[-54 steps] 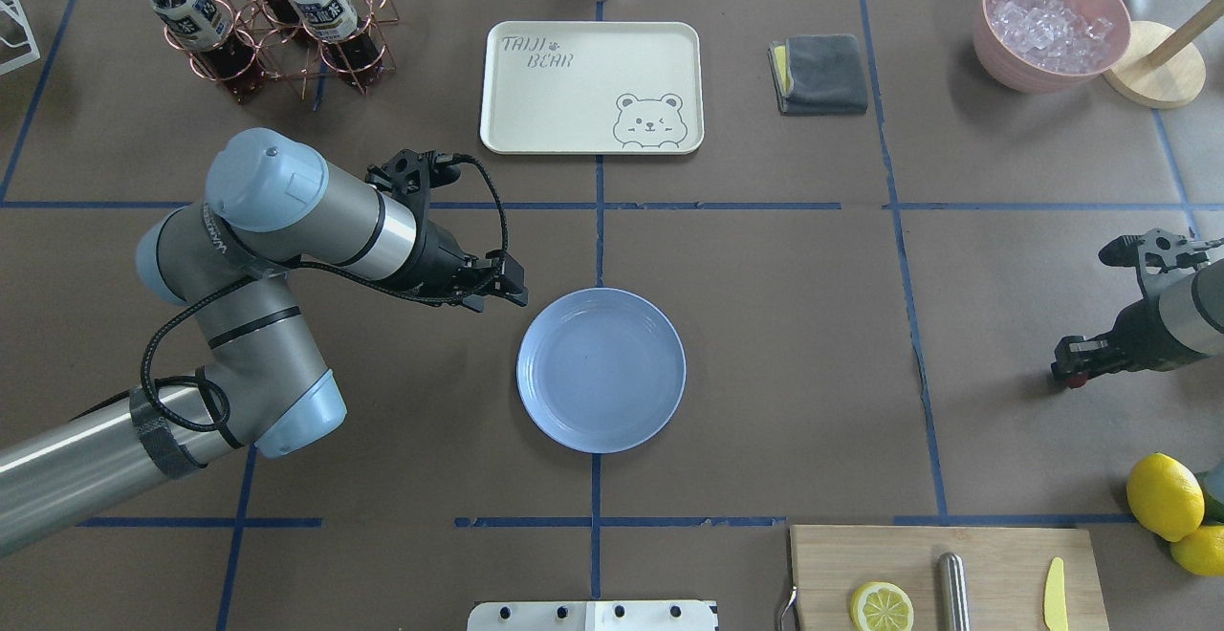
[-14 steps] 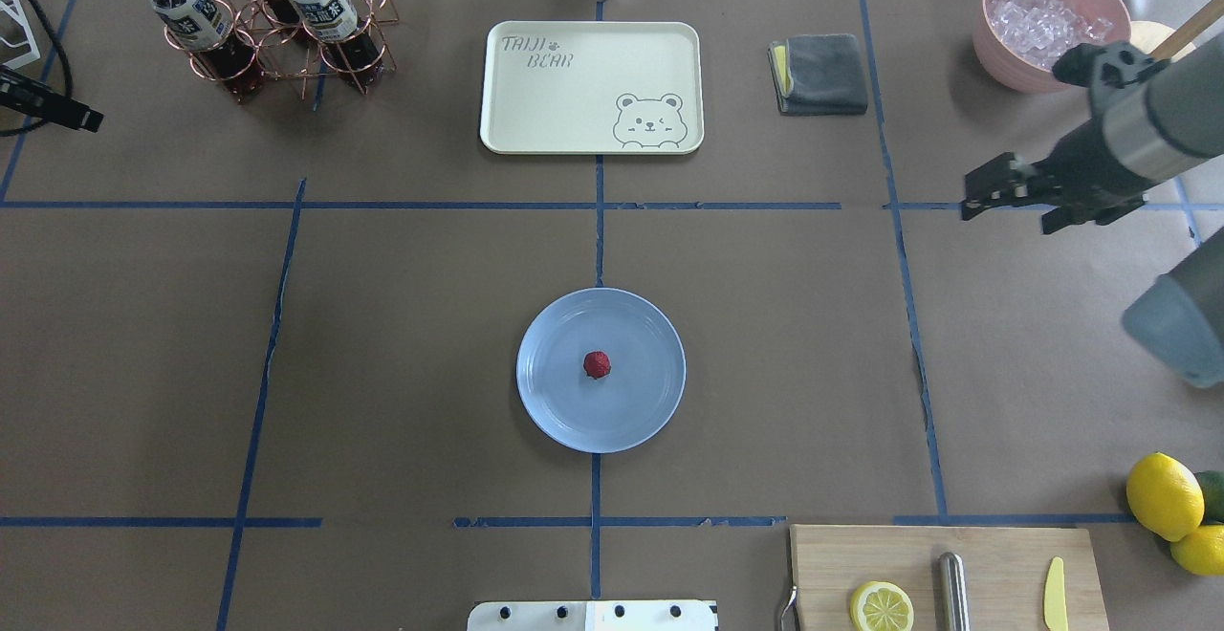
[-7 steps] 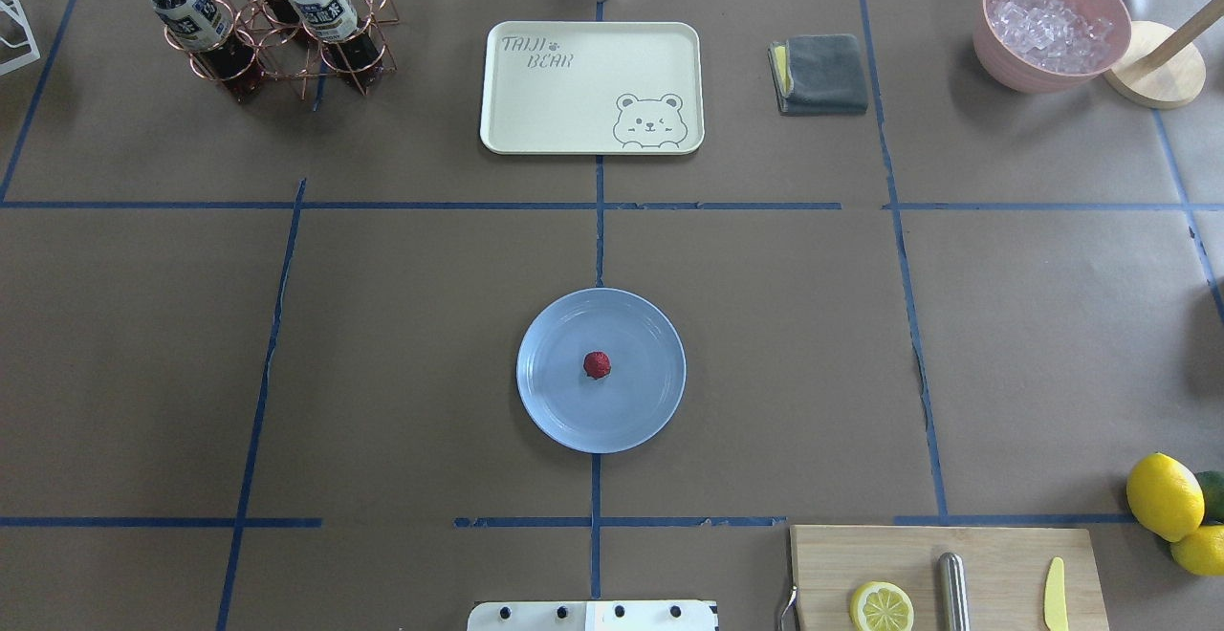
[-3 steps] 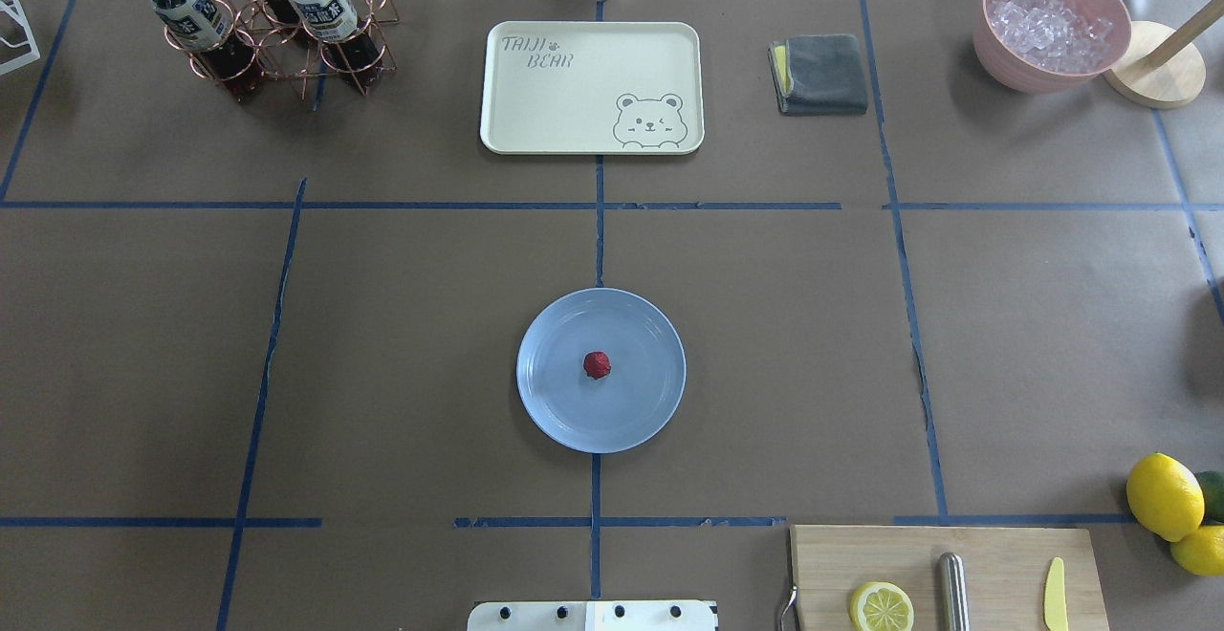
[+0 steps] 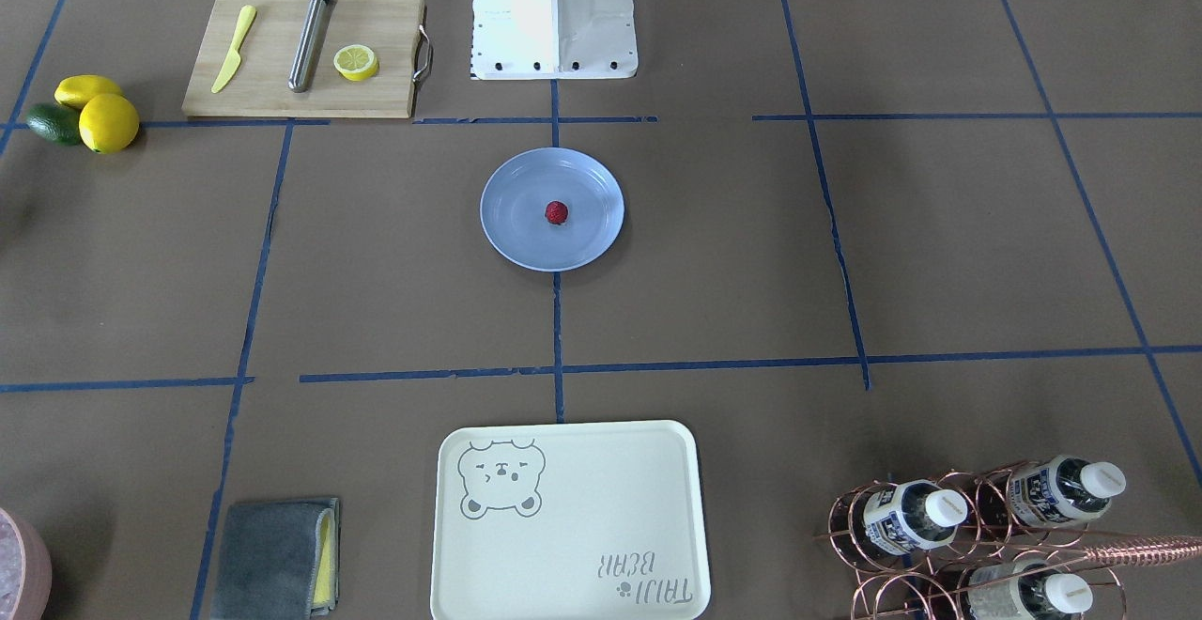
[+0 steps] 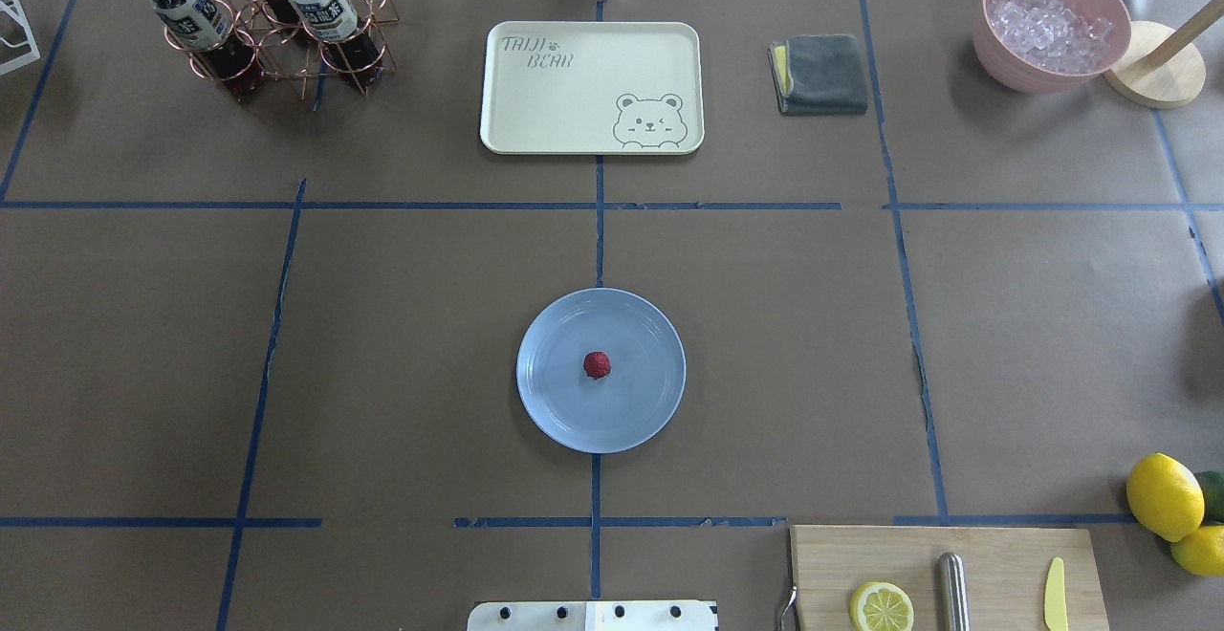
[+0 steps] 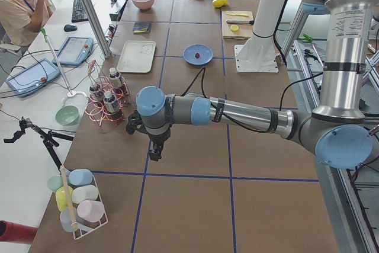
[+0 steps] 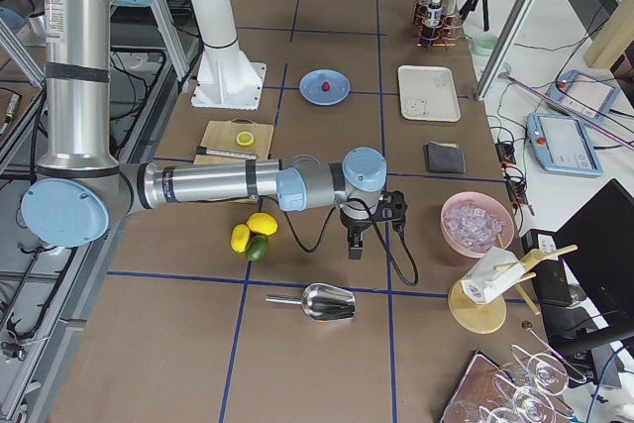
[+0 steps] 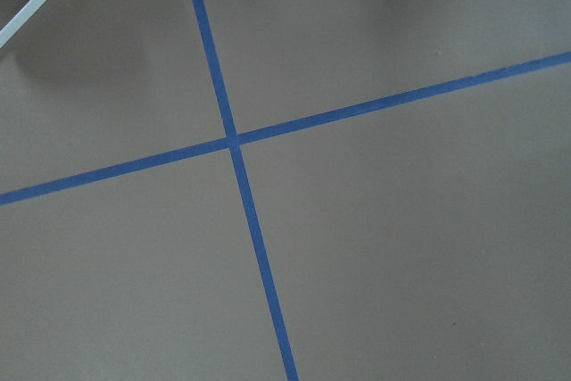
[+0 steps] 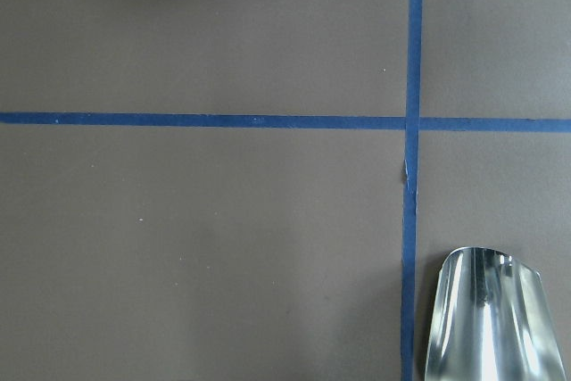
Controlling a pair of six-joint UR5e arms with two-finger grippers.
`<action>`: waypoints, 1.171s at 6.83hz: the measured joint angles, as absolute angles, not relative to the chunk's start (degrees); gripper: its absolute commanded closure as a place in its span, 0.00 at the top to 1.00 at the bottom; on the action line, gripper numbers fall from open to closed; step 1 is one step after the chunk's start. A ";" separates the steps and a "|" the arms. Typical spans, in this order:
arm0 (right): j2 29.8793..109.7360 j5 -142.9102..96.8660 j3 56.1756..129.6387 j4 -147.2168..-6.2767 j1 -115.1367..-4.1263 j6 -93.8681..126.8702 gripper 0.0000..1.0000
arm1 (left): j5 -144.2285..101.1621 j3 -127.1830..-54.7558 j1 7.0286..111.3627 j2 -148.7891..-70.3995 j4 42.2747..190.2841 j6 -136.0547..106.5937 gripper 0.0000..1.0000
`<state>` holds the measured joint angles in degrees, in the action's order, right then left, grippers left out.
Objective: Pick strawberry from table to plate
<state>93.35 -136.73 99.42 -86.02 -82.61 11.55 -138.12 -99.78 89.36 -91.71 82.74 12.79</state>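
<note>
The small dark-red strawberry [image 6: 597,364] lies near the middle of the light-blue plate [image 6: 547,413], which sits on the brown-paper table [image 6: 402,344] at its centre. From the front, the strawberry [image 5: 556,212] shows on the same plate [image 5: 507,237]. Neither arm appears in the overhead or front views. My left gripper [image 7: 155,151] hangs over the table's left end, far from the plate; I cannot tell whether it is open or shut. My right gripper [image 8: 355,248] points down over the right end, near the lemons; its state cannot be told either.
A cream bear tray [image 6: 591,86], a copper bottle rack [image 6: 273,24], a grey cloth [image 6: 820,74] and a pink bowl of ice [image 6: 1050,24] line the far side. The chopping board [image 6: 942,578] and lemons [image 6: 1165,495] sit near right. A metal scoop [image 10: 486,314] lies under the right wrist.
The plate was bare 7.9 s ago with both arms in the overhead view. The strawberry now lies on it, and both arms have left that view. Nothing on the table moved in the last second.
</note>
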 measured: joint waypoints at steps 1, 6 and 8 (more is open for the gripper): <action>92.89 -136.59 99.34 -86.04 -82.44 11.47 1.00 | -137.87 -98.52 89.36 -93.31 83.05 12.78 1.00; 88.65 -136.52 94.20 -85.95 -81.08 11.32 1.00 | -138.01 -93.35 89.15 -93.19 83.98 12.77 1.00; 87.41 -136.19 91.98 -85.89 -81.09 11.39 1.00 | -138.21 -93.57 89.06 -93.18 85.80 12.68 1.00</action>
